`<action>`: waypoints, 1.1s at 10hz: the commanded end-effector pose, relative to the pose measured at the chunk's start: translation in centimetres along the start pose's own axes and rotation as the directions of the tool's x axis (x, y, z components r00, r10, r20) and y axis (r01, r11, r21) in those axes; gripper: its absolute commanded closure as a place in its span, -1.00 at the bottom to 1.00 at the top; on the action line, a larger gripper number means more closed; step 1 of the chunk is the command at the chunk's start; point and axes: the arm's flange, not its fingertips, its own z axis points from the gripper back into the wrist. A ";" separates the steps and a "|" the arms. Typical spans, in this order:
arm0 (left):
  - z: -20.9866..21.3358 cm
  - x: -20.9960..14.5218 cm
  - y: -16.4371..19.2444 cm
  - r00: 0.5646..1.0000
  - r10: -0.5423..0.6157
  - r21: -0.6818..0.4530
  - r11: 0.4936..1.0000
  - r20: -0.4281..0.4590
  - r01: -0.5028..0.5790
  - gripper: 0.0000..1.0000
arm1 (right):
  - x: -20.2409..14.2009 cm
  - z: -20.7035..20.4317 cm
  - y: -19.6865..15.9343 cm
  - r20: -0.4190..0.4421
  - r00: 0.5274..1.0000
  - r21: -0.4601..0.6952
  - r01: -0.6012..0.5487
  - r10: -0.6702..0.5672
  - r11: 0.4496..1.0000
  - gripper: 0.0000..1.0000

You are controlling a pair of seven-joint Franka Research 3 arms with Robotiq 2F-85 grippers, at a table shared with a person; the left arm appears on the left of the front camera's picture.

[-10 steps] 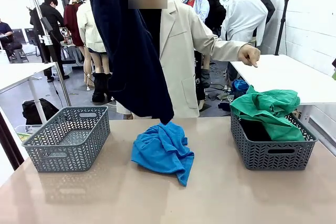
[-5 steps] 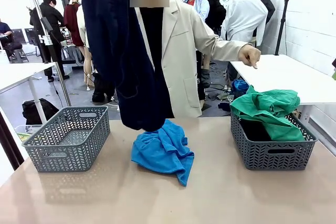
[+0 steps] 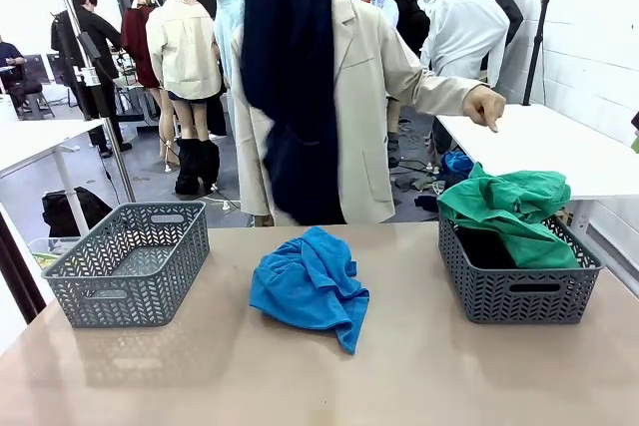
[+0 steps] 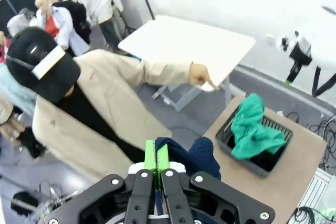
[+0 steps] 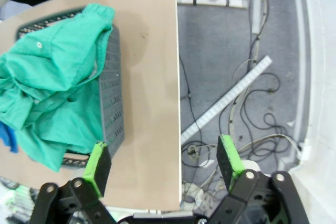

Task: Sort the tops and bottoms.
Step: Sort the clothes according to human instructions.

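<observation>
A dark navy garment [image 3: 292, 77] hangs high over the table's far edge, in front of the person in the beige coat. In the left wrist view my left gripper [image 4: 156, 157] is shut, green pads pressed together, with the navy garment [image 4: 197, 156] bunched just past them. A bright blue garment [image 3: 310, 286] lies crumpled at the table's middle. An emerald green garment [image 3: 511, 209] is piled over a black one [image 3: 486, 246] in the right basket [image 3: 519, 298]. My right gripper [image 5: 164, 160] stands open above that basket's outer side, beside the green garment [image 5: 47, 93].
A grey basket [image 3: 130, 264] with nothing in it stands at the left. The person's hand [image 3: 486, 107] points down toward the right basket. A white table [image 3: 559, 147] stands behind it. Past the table's right edge [image 5: 177, 93], cables lie on the floor.
The navy garment has swung from the left to the middle and now hangs narrower and slightly higher. The blue garment, both baskets and the pointing hand have stayed put.
</observation>
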 end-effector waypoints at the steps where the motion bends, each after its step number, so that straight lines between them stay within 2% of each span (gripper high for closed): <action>1: -4.8 11.7 -0.5 0.998 0.018 -0.080 0.997 0.060 -0.013 1.00 | -0.1 -0.1 0.1 -0.010 1.000 -0.008 -0.002 0.002 1.000 -1.00; 2: -7.1 13.2 -2.4 0.999 -0.008 -0.152 0.988 0.045 0.015 1.00 | -0.1 -0.1 0.1 -0.010 1.000 -0.008 -0.002 0.002 1.000 -1.00; 3: -9.2 15.2 -4.7 0.995 -0.050 -0.184 0.981 0.080 0.064 1.00 | -0.1 -0.1 0.1 -0.010 1.000 -0.008 -0.002 0.002 1.000 -1.00; 4: -11.3 17.0 -6.4 0.989 -0.033 -0.235 0.970 0.146 0.067 1.00 | -0.1 -0.1 0.1 -0.010 1.000 -0.008 -0.002 0.002 1.000 -1.00; 5: -13.4 17.3 -7.7 0.970 0.065 -0.381 0.924 0.235 0.031 1.00 | -0.1 -0.1 0.1 -0.010 1.000 -0.008 -0.002 0.002 1.000 -1.00; 6: -15.7 16.6 -9.4 0.953 0.134 -0.448 0.894 0.272 0.002 1.00 | -0.1 -0.1 0.1 -0.010 1.000 -0.008 -0.002 0.002 1.000 -1.00; 7: -18.6 15.7 -10.5 0.953 0.151 -0.447 0.894 0.264 -0.018 1.00 | -0.1 -0.1 0.1 -0.010 1.000 -0.008 -0.002 0.002 1.000 -1.00; 9: -24.3 12.2 -11.8 0.973 0.205 -0.521 0.845 0.108 -0.120 1.00 | -0.1 -0.1 0.1 -0.010 1.000 -0.008 -0.002 0.002 1.000 -1.00; 10: -14.6 1.0 -13.7 0.958 0.165 -0.446 0.894 0.235 -0.044 1.00 | -0.1 -0.1 0.1 -0.010 1.000 -0.008 -0.002 0.002 1.000 -1.00; 11: -14.6 1.0 -13.7 0.958 0.165 -0.446 0.894 0.235 -0.044 1.00 | -0.1 -0.1 0.1 -0.010 1.000 -0.008 -0.002 0.002 1.000 -1.00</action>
